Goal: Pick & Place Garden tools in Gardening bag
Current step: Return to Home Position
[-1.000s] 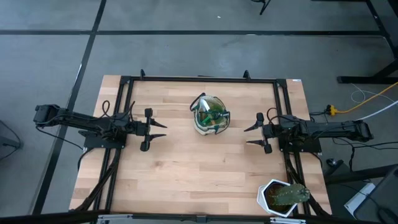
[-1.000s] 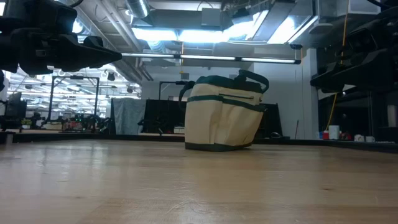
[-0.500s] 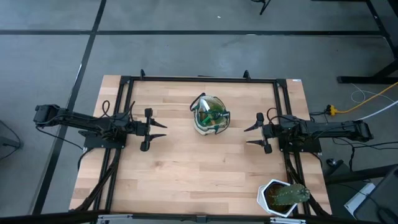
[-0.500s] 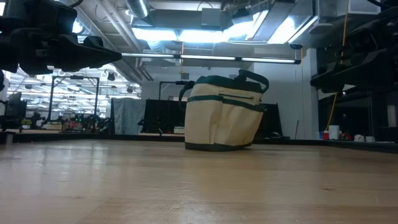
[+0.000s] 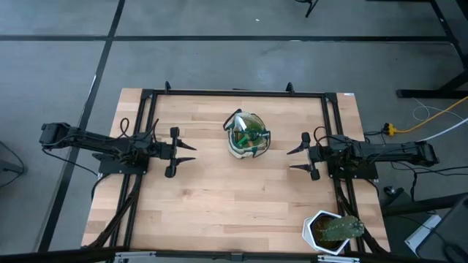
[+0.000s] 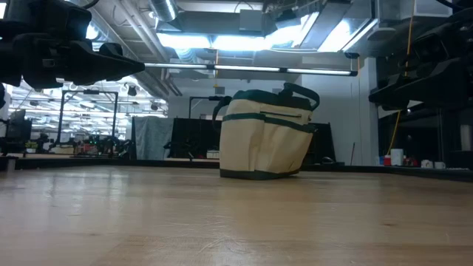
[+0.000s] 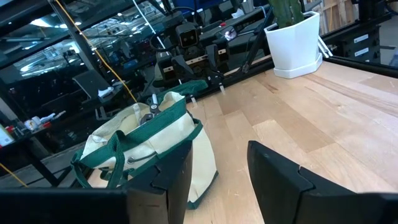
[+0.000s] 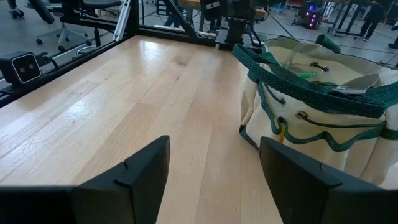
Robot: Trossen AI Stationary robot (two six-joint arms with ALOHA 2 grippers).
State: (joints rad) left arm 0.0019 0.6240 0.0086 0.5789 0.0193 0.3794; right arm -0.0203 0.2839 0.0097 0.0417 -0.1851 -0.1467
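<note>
Gardening bag (image 5: pixel 247 134) sits upright on the table (image 5: pixel 219 212), a bit toward the far edge and right between the two arms. From above you can look straight into its open mouth. There's a silver trowel blade (image 5: pixel 238 125) poking up on one side and a bunch of green stuff next to it that I can't sort out from that height.

The right wrist view is way better for the contents. The trowel blade (image 8: pixel 357 83) lies across the opening, with a green piece (image 8: pixel 305 76) and some dark bits beside it, but I honestly can't tell what those are. The bag's far side is cut off at the picture edge there.

The left wrist view only shows the bag (image 7: pixel 143 146) from the side, with something dark and metallic at the top, too small to name. The low view shows just the outside of the bag (image 6: pixel 266 137), nothing of what's inside.

The white pot (image 5: pixel 330 230) with the plant is at the table's near right corner, well apart from the bag, and also shows up in the left wrist view (image 7: pixel 292 40).

Left gripper (image 5: pixel 191 153) hangs left of the bag, fingers spread, holding nothing. Right gripper (image 5: pixel 291 161) is on the opposite side, also spread wide and empty. Both point at the bag, neither touches it.
</note>
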